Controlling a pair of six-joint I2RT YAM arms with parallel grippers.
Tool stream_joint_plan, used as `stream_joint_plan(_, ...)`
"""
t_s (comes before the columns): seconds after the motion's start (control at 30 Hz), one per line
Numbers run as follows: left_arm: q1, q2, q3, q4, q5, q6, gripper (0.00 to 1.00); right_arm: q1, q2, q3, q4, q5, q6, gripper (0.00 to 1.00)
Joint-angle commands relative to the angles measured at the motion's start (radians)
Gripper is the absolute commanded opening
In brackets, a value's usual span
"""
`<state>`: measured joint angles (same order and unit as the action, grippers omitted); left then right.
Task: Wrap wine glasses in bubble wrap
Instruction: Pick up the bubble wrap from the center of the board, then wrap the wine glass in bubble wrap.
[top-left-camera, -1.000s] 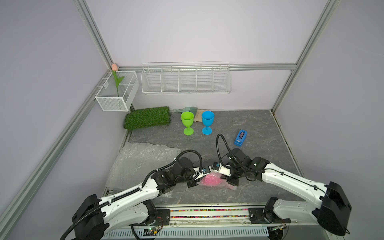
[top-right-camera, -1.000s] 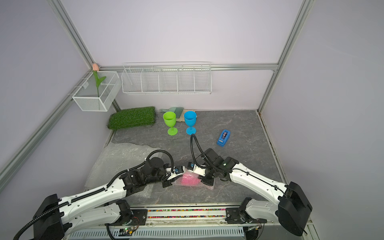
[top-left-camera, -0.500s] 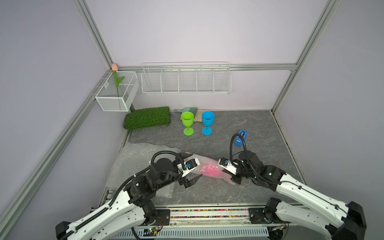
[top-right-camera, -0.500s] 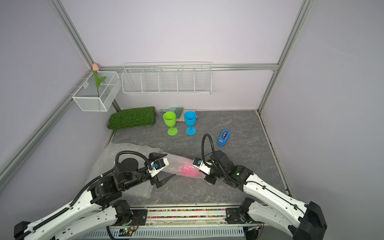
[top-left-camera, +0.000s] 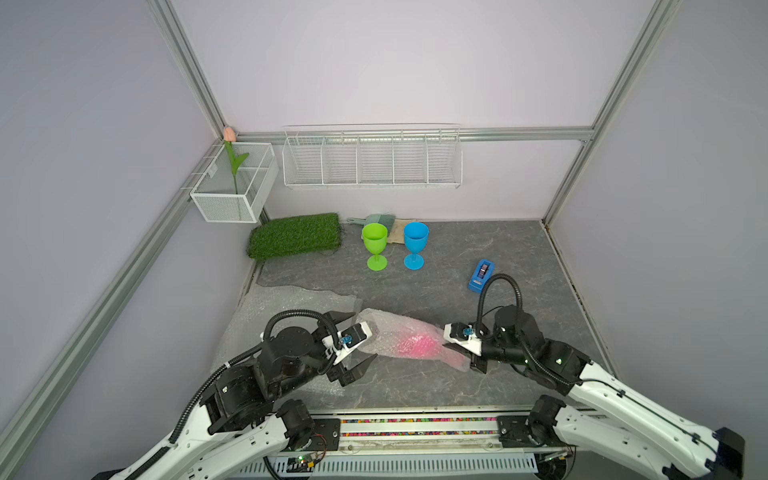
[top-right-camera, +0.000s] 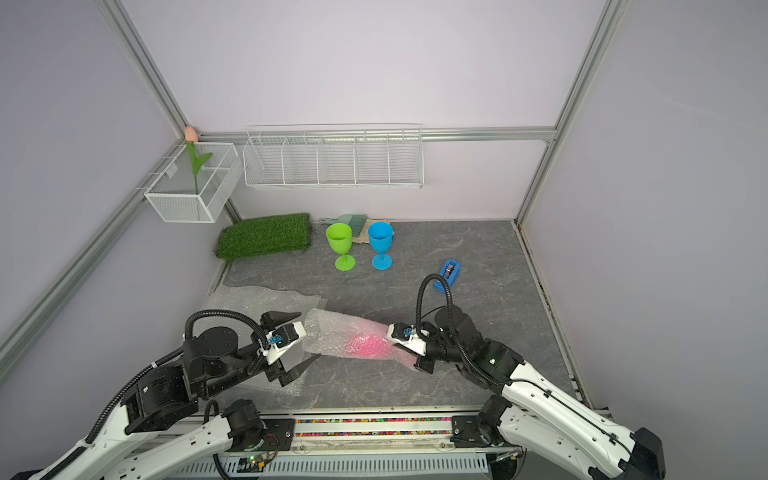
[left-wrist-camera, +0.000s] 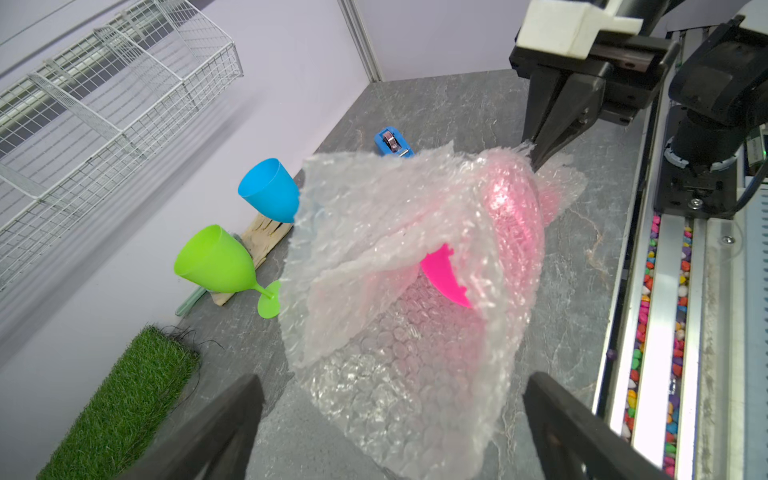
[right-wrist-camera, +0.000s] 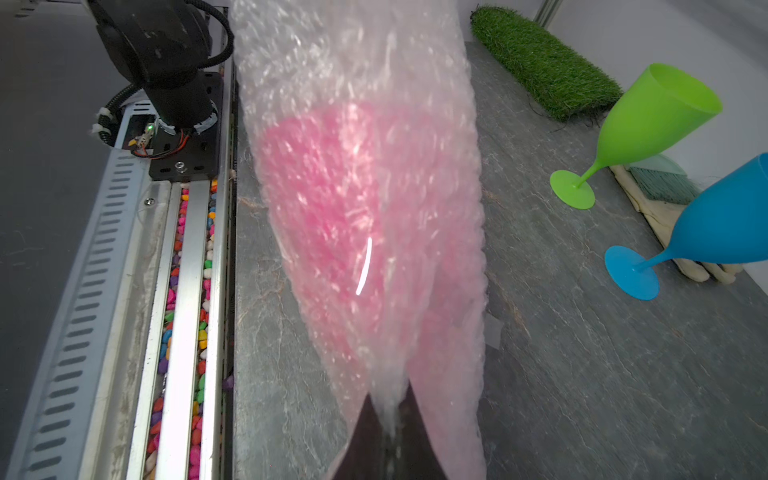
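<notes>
Jaws of the left gripper (top-left-camera: 364, 336) stand wide open and empty at the loose mouth of the wrap (top-left-camera: 390, 332), which is held up above the table (top-left-camera: 457, 257) with the pink glass (left-wrist-camera: 442, 274) inside. The right gripper (left-wrist-camera: 536, 154) is pinched shut on the far end. It should probably hold firm while the left tucks the open flap snugly over the glass.

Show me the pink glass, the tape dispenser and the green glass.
pink glass (left-wrist-camera: 442, 276): left wrist view, its bare pink edge.
tape dispenser (top-left-camera: 481, 277): a top view, its body.
green glass (top-left-camera: 375, 239): a top view, its bowl.
</notes>
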<state>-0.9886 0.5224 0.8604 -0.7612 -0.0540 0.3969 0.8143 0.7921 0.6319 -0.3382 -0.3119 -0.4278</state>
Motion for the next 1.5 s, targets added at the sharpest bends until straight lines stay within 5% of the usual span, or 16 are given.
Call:
stream_joint_plan(0.0, -0.002, -0.01, 0.033, -0.067, 0.018, -0.006, 0.99, 0.008, -0.01, -0.004, 0.023, -0.097, -0.043, 0.07)
stream_joint_plan(0.37, -0.002, -0.006, 0.049, -0.12, 0.148, 0.024, 0.96, 0.02, -0.011, 0.008, -0.007, -0.17, -0.068, 0.07)
stream_joint_plan(0.53, -0.002, -0.02, 0.054, -0.143, 0.202, 0.036, 0.58, 0.025, -0.004, 0.012, -0.016, -0.153, -0.062, 0.07)
stream_joint_plan(0.87, -0.002, -0.018, 0.089, -0.15, 0.238, 0.053, 0.0, 0.032, 0.005, -0.077, 0.189, -0.106, 0.025, 0.07)
stream_joint_plan(1.07, -0.002, 0.075, 0.183, -0.183, 0.22, 0.098, 0.0, 0.032, 0.103, -0.183, 0.474, -0.114, 0.081, 0.07)
stream_joint_plan(1.47, -0.001, 0.414, 0.392, -0.256, 0.227, 0.184, 0.0, 0.03, 0.592, -0.295, 1.133, -0.192, 0.158, 0.07)
